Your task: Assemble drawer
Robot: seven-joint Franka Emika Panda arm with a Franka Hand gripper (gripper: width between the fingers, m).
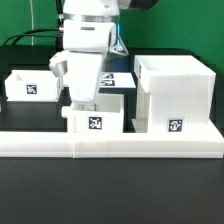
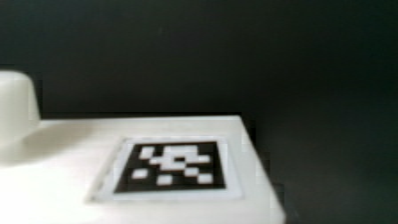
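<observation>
Black table (image 1: 110, 192) bears a tray (image 1: 97, 122) whose wall half hides the end effector (image 1: 83, 98).

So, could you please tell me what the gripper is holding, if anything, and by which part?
It cannot be told: the gripper is down at the back edge of the middle tray, but neither view shows whether it grips.

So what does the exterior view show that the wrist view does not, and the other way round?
Only the exterior view: the housing, the left tray, the middle tray, the border wall and the gripper low by the middle tray. Only the wrist view: one tag close up, blurred, beside a rounded white shape I cannot identify. Both: white plastic bearing a black-and-white tag.
</observation>
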